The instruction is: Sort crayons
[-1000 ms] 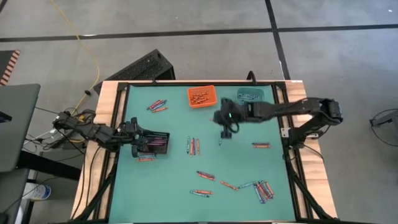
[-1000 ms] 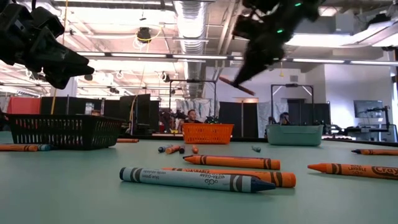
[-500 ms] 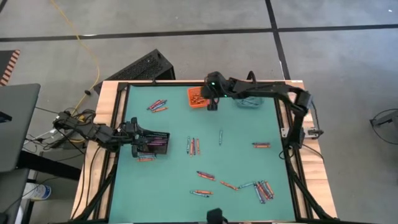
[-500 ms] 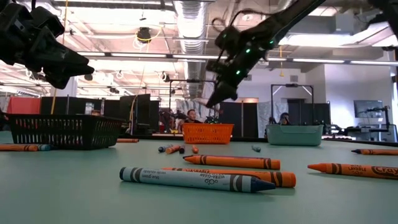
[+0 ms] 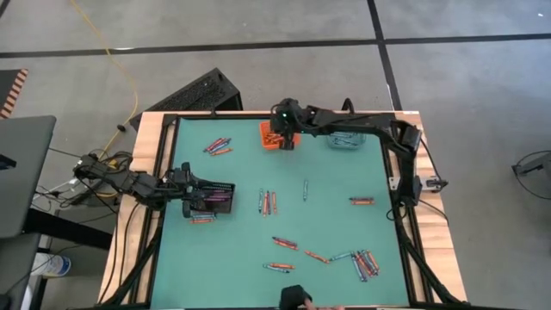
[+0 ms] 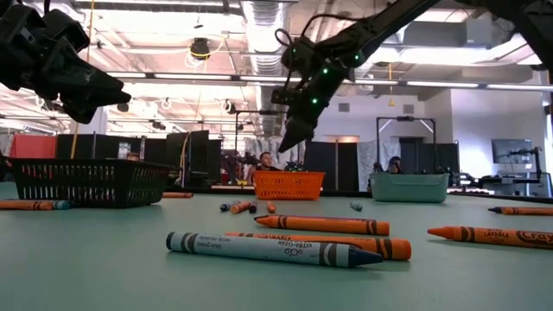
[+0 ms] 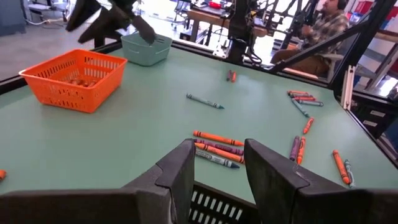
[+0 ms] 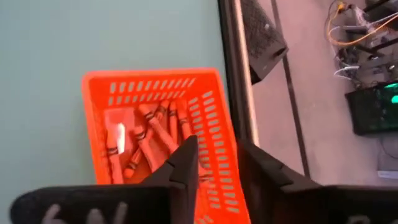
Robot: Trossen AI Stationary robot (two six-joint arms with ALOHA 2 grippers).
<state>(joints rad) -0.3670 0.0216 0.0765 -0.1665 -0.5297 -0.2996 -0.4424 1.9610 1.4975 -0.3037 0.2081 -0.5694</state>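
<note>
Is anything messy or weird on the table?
Yes: loose crayons lie scattered over the green table, outside the bins. One black basket sits off the table on the floor, which looks odd. Nothing looks broken.

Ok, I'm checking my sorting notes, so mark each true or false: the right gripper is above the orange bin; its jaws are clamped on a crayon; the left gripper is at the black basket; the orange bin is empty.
1. The right gripper is above the orange bin. True.
2. Its jaws are clamped on a crayon. False: they stand apart, with nothing between them.
3. The left gripper is at the black basket. True.
4. The orange bin is empty. False: orange-red crayons lie in it.
</note>
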